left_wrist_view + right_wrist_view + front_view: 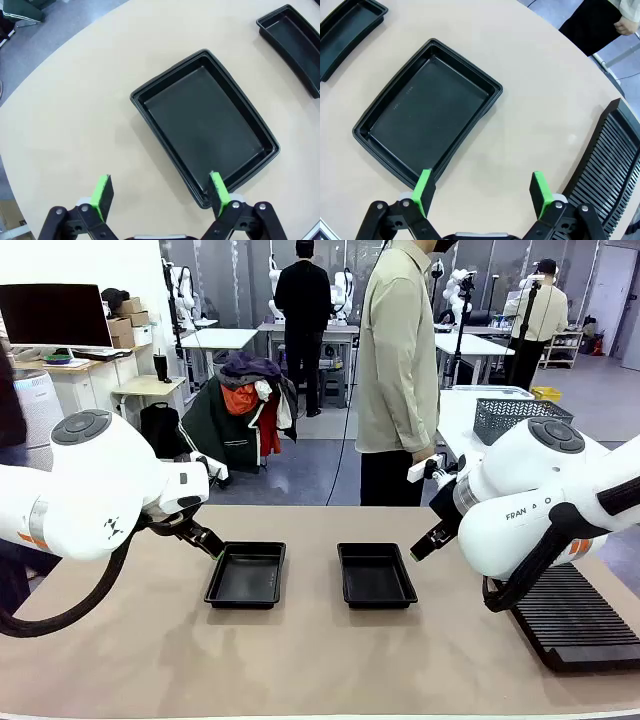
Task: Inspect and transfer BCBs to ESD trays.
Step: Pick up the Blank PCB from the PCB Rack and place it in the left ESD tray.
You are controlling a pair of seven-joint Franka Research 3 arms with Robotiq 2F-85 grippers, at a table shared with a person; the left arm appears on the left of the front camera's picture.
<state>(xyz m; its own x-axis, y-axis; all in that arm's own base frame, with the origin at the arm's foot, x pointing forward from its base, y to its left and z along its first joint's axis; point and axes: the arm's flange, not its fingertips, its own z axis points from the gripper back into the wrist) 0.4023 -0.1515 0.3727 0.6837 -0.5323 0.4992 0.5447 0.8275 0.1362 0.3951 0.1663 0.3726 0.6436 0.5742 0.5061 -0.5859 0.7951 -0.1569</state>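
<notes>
Two black ESD trays lie side by side on the tan table, the left tray (246, 574) and the right tray (375, 575), both with bare floors. The BCBs are out of view. My left gripper (205, 540) hovers at the left tray's far left corner. In the left wrist view this gripper (160, 195) is open above that tray's (205, 125) near rim. My right gripper (425, 540) hangs just right of the right tray. In the right wrist view it (482, 192) is open over bare table beside the tray (427, 115).
A long black ribbed rack (575, 615) lies at the table's right edge, also seen in the right wrist view (615, 165). A person (398, 370) stands at the far side, hands down. A grey mesh basket (515, 418) sits on a table behind.
</notes>
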